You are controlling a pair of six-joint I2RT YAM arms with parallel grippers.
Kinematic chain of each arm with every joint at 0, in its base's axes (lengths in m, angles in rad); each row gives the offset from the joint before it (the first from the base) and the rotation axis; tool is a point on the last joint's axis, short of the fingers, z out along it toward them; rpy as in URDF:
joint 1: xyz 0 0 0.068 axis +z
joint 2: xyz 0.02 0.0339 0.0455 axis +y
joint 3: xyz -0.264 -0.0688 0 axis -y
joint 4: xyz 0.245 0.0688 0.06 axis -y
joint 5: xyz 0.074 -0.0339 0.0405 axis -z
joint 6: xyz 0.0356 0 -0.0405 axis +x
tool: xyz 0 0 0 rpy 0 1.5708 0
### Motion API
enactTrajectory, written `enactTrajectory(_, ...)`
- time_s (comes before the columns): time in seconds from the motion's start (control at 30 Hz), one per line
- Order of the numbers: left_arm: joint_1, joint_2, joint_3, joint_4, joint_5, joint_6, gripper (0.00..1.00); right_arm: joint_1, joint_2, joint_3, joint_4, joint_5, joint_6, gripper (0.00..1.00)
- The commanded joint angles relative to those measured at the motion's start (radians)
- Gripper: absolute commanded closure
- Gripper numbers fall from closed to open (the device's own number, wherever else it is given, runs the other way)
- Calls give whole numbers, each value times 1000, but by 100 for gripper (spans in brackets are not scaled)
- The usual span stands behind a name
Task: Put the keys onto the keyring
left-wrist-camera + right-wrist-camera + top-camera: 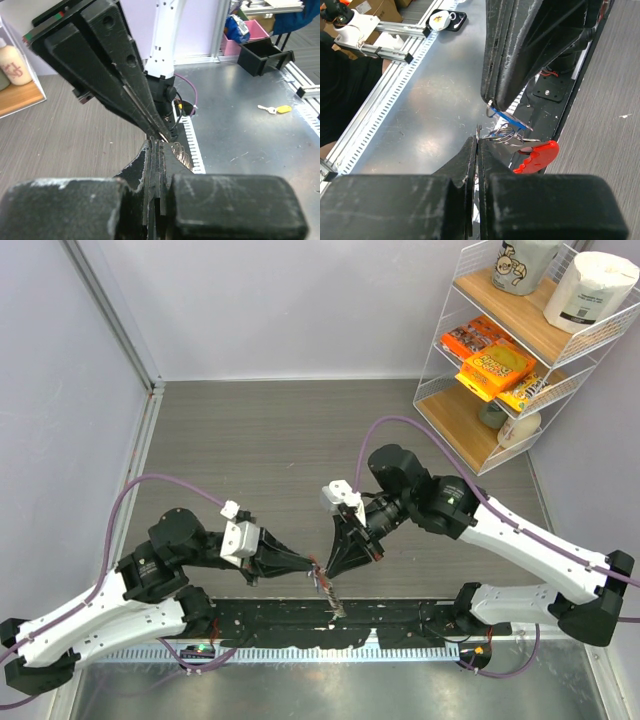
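Two closed hands meet tip to tip over the near edge of the surface [260, 440].
The left hand [311, 565] is closed and seems to pinch the blue key [509, 117]. The right hand [329, 571] is closed too, its tips at the silvery rings [507, 135]; whether it grips one I cannot tell. The keyring [537, 156] with its red clip hangs just below the tips.
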Motion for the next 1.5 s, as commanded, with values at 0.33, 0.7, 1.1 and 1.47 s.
enactTrajectory(0.33, -17, 12, 5, 83, 110, 26, 100, 8, 37, 105, -9, -153, -87, 94)
enactTrajectory(0.7, -20, 9, 0, 81, 97, 26, 100, 31, 74, 130, -44, -153, -115, 95)
enactTrajectory(1.1, -24, 4, -3, 81, 114, 26, 100, 36, 94, 154, -20, -126, -84, 94)
enactTrajectory(1.47, -35, -19, -11, 83, 130, 28, 100, 36, 103, 153, 23, -90, -33, 94)
